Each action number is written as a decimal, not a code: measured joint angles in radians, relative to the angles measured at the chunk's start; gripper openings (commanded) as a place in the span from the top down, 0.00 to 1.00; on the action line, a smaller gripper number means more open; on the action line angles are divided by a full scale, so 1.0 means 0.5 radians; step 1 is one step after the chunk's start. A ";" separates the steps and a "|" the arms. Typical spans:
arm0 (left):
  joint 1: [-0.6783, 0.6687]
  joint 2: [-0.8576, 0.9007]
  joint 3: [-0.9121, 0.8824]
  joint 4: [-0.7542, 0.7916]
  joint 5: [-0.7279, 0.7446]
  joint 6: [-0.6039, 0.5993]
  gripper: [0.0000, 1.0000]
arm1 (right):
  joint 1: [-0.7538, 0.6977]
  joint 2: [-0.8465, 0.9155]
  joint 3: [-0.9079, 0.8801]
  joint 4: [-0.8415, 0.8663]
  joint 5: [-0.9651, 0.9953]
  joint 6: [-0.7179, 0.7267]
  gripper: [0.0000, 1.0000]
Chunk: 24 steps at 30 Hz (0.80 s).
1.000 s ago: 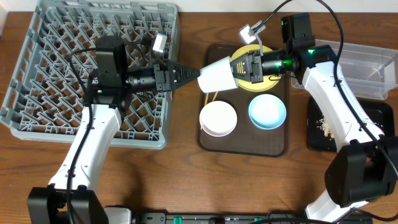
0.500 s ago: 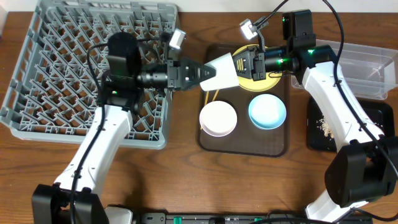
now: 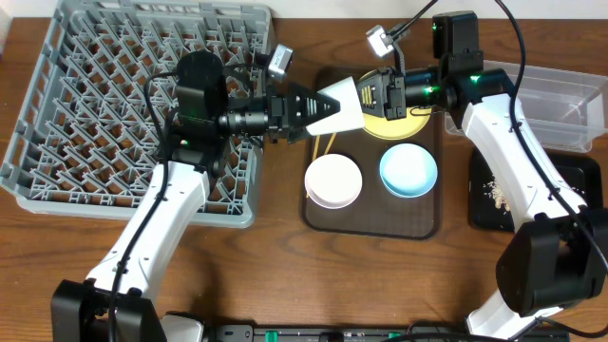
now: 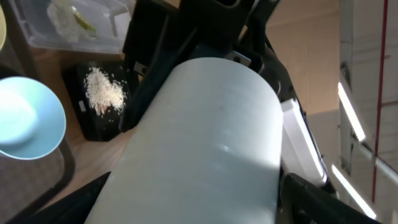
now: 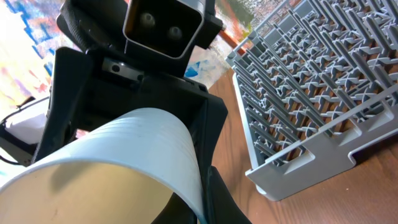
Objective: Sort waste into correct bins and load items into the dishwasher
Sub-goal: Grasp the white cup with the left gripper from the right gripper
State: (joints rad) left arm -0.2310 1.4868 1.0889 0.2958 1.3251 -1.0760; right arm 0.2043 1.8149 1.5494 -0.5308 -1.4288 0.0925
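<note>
The small white cup (image 3: 344, 104) hangs on its side above the brown tray's far left corner, between my two arms. My right gripper (image 3: 369, 98) is shut on its rim, one finger inside and one outside (image 5: 233, 193). My left gripper (image 3: 318, 106) is open, with its jaws on either side of the cup's base; the cup fills the left wrist view (image 4: 205, 143). The cup also shows in the right wrist view (image 5: 124, 149). The grey dish rack (image 3: 95, 95) stands at the left.
On the brown tray (image 3: 418, 214) are a yellow plate (image 3: 413, 119), a white bowl (image 3: 332, 180), a light blue bowl (image 3: 408, 169) and chopsticks (image 3: 328, 147). At the right are the clear tub (image 3: 560, 95) and the black tray (image 3: 570, 199) with crumbs (image 3: 494, 190).
My left gripper has moved right and slid its spread jaws around the cup. My right gripper has carried the cup slightly up and right.
</note>
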 measured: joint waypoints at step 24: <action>-0.047 -0.001 0.000 0.015 -0.198 -0.144 0.33 | 0.031 0.011 -0.001 0.032 0.076 0.132 0.99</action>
State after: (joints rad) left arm -0.2546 1.4864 1.0889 0.3035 1.2263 -1.1481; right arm 0.2199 1.8206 1.5490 -0.5148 -1.3911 0.1585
